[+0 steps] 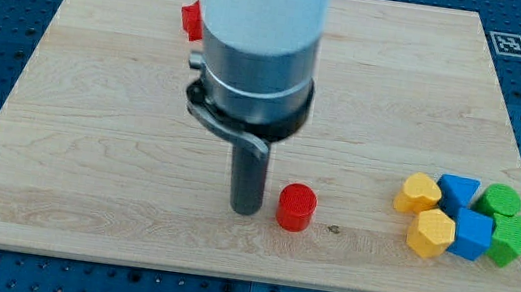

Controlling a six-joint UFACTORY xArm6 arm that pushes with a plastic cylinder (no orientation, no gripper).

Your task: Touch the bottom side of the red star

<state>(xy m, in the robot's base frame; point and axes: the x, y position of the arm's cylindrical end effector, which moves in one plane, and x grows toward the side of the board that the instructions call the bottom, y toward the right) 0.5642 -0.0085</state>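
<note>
Board edge: wooden, bare at view's bottom.
Tip: plain rod, no pincer; down on board, just left of red cylinder.
Red star: view's top, partly hidden behind arm, well apart from tip.
Right cluster: yellow heart, yellow hexagon, blue triangle, blue cube, green cylinder, green block.

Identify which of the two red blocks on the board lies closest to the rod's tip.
The red cylinder, just to the view's right of my tip. The other red block sits far off near the view's top, partly hidden behind the arm.
</note>
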